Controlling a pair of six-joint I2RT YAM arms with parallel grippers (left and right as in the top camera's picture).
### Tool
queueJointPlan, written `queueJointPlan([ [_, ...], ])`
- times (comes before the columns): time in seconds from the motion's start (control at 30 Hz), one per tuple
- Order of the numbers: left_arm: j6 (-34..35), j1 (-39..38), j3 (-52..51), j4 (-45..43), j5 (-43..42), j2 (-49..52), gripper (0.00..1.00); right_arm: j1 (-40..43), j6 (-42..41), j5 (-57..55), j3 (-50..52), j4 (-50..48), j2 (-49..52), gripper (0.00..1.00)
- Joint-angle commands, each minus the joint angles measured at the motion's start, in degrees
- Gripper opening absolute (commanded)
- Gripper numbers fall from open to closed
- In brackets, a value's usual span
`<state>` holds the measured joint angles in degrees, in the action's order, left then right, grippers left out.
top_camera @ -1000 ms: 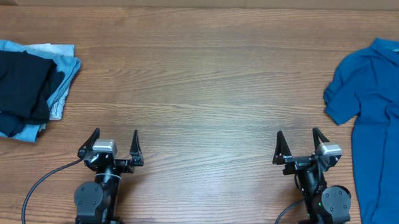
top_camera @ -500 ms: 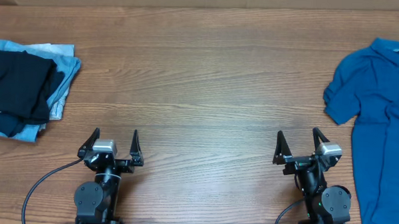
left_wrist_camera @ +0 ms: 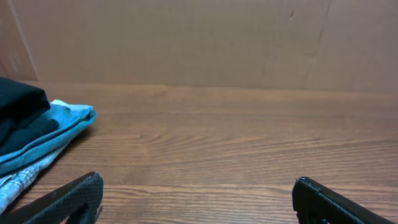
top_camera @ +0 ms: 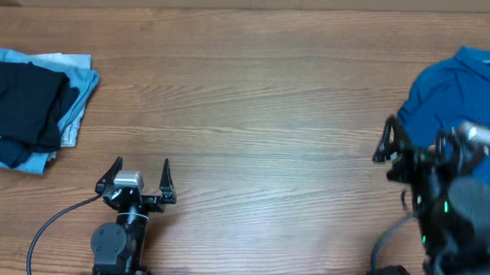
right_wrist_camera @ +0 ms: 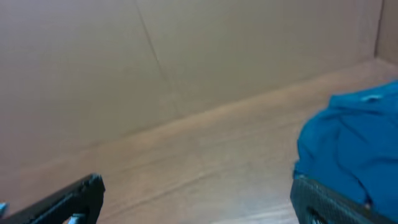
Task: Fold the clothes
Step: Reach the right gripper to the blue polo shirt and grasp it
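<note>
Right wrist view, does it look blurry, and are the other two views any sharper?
Right wrist view: smeared throughout, with the blue shirt soft-edged. Overhead view: the right hand is blurred, while the left hand and the table grain are crisp. Left wrist view: sharp, evenly lit, no glare.

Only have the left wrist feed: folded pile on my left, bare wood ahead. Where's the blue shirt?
Observer: The blue shirt lies at the right edge of the table, partly out of the overhead frame.
Operator: Right arm anywhere near it?
Observer: Yes. From overhead, the right gripper overlaps the shirt's left edge, jaws open with nothing between them. It hovers above the fabric without touching it.
Operator: Is the shirt laid out flat?
Observer: Mostly. The right wrist view shows it spread out, with rounded folds along its near side.
</note>
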<state>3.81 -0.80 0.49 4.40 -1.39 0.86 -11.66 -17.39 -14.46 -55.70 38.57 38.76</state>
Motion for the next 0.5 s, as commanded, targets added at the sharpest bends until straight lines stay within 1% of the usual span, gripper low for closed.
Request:
queueJointPlan([
  [0.0, -1.5, -0.3, -0.2, 0.0, 0.3, -0.6, 1.00, 0.6, 3.1, -2.3, -11.3, 6.4, 13.0, 1.00],
  [0.03, -1.5, -0.3, -0.2, 0.0, 0.3, -0.6, 1.00, 1.5, 3.0, -2.4, -13.6, 8.3, 16.4, 1.00],
  [0.07, -1.5, -0.3, -0.2, 0.0, 0.3, -0.6, 1.00, 4.2, 3.0, -0.8, -17.5, 11.5, 22.1, 1.00],
  [0.17, -1.5, -0.3, -0.2, 0.0, 0.3, -0.6, 1.00, 14.1, 3.0, 10.3, -25.8, 18.0, 35.4, 1.00],
  [0.23, -1.5, -0.3, -0.2, 0.0, 0.3, -0.6, 1.00, 19.0, 3.0, 14.1, -27.1, 19.3, 39.7, 1.00],
  [0.27, -1.5, -0.3, -0.2, 0.0, 0.3, -0.6, 1.00, 20.9, 2.4, 14.2, -27.1, 19.1, 40.8, 1.00],
  [0.33, -1.5, -0.3, -0.2, 0.0, 0.3, -0.6, 1.00, 24.5, -1.6, 14.2, -27.1, 18.8, 42.4, 1.00],
  [0.4, -1.5, -0.3, -0.2, 0.0, 0.3, -0.6, 1.00, 26.8, -3.3, 14.2, -26.8, 19.5, 43.6, 1.00],
  [0.47, -1.5, -0.3, -0.2, 0.0, 0.3, -0.6, 1.00, 27.5, -3.2, 14.2, -25.7, 20.1, 46.3, 0.99],
])
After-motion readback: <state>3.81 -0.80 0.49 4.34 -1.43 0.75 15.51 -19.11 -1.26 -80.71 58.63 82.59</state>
